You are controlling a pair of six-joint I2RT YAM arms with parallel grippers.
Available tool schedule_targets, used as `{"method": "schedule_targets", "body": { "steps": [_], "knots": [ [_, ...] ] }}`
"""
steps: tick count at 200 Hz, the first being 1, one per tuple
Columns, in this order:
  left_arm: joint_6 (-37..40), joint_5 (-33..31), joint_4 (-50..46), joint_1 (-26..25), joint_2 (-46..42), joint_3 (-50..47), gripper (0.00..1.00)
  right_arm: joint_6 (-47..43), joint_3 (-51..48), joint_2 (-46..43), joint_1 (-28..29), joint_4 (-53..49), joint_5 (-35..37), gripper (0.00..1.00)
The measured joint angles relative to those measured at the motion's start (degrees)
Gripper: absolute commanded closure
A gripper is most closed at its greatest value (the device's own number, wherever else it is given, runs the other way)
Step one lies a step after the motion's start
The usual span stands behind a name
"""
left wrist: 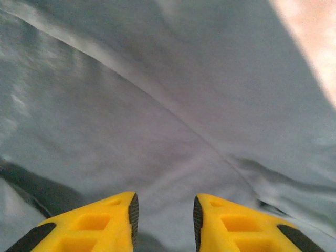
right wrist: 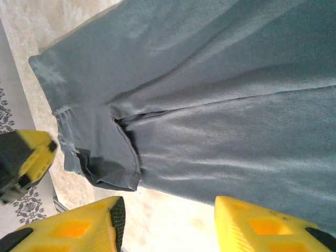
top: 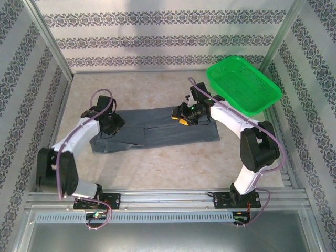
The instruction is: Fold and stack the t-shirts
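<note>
top view: a plain slate-grey soft fabric t-shirt (top: pixel 157 132) lies as a long folded band on the pale table (top: pixel 157 168), to the near left of the bright green plastic mesh basket (top: pixel 244 84). the left gripper (top: pixel 112 125) sits at the band's end farthest from the basket, the right gripper (top: pixel 184 117) on the end nearer it. left wrist view: yellow fingers (left wrist: pixel 105 220) stand apart just above the cloth, holding nothing. right wrist view: the right gripper's jaws are half open near the shirt's edge, likewise empty. the fold looks midway, sides in and length not yet halved. next, each gripper would likely need to pinch a corner of one end and carry it across the band.
</note>
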Motion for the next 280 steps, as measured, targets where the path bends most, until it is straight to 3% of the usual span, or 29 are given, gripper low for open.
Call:
{"method": "schedule_targets", "body": {
  "steps": [44, 139, 170, 193, 206, 225, 247, 280],
  "knots": [
    [3.52, 0.28, 0.39, 0.11, 1.49, -3.85, 0.68, 0.0, -0.96, -2.05, 0.26, 0.0, 0.0, 0.51],
    [-2.64, 6.38, -4.07, -5.84, -19.5, -21.27, 0.7, 0.72, -1.9, -2.67, 0.26, 0.83, 0.0, 0.51],
    [-4.57, 5.92, -9.68, -6.03, -23.56, -20.98, 0.8, 1.16, -2.05, -2.67, 0.46, 1.79, -0.09, 0.51],
    [-4.52, 2.49, -14.4, -5.49, -24.33, -15.45, 0.78, 1.57, -3.37, -2.67, 1.38, 4.28, -1.33, 0.52],
    [-3.93, 1.27, -14.8, -2.78, -24.17, -11.8, 0.73, 2.14, -4.42, -2.69, 2.49, 6.47, -2.25, 0.52],
    [-2.08, 0.59, -13.84, 4.74, -22.43, -8.48, 0.71, 3.04, -5.86, -3.28, 4.83, 10.67, -3.87, 0.51],
    [1.27, 0.57, -9.62, 12.94, -17.11, -7.91, 0.62, 4.0, -6.12, -4.11, 7.43, 15.02, -5.64, 0.51],
    [8.15, 3.8, -0.13, 18.34, -6.91, -8.13, 0.6, 5.25, -6.12, -4.28, 9.42, 19.3, -7.85, 0.5]
  ]
}}
